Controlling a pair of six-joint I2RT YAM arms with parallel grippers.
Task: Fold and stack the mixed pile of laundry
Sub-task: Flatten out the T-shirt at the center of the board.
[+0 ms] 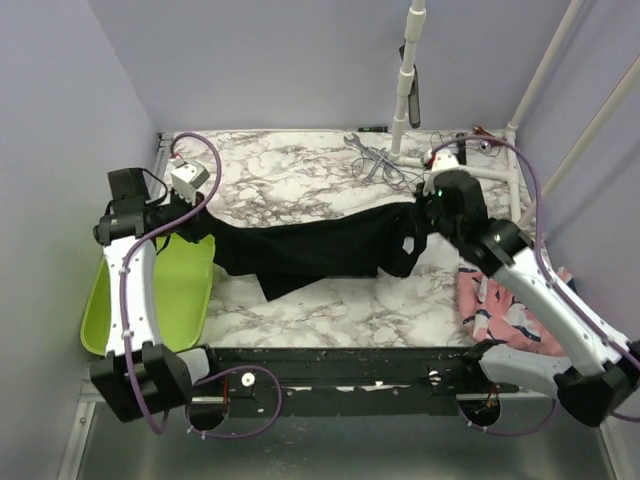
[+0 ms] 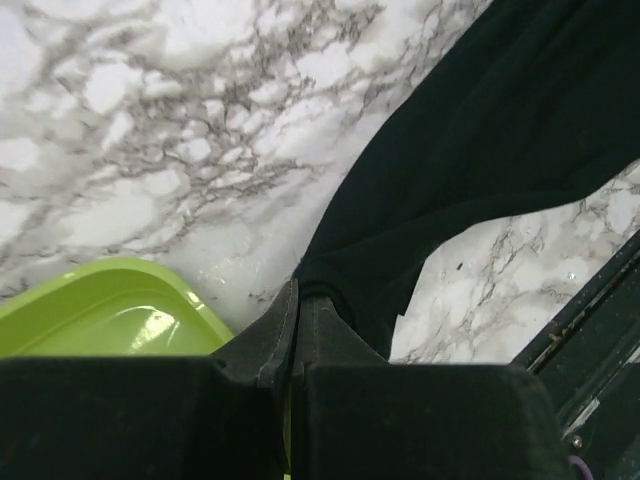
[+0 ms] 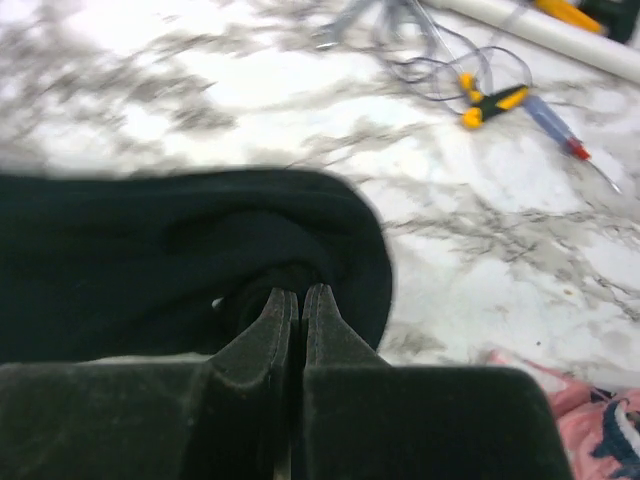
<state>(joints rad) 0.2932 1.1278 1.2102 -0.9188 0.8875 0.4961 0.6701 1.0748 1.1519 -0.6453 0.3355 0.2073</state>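
Surface: white marble-pattern tabletop (image 1: 330,310), enclosed by pale lilac walls, with both arm bases at its near edge.
Near right: pink cloth garment with dark shark print (image 1: 510,310), bunched at the right table edge under the right arm; neither gripper touches it.
Near left: lime green plastic basin (image 1: 180,290), beside the left arm and just below the left gripper.
Striped garment: not identifiable in any view.
Task item in hand: large plain black cloth garment (image 1: 320,245), mid-table, stretched between the two grippers; a loose flap trails toward the near edge.
Left gripper (image 2: 298,290): fingers pressed together on the garment's left end; cloth fans away from the tips.
Right gripper (image 3: 300,292): fingers pinched on a rolled fold at the garment's right end.
Long axis: left to right across the table, roughly parallel to the near edge, with the right end slightly farther back.
Governing relation: each gripper sits at one end of the axis and the cloth body lies between them, so judged equal in reach; a fold would likely require both ends to travel together.
Far edge: loose cables and hand tools (image 1: 375,160), well apart from the garment.
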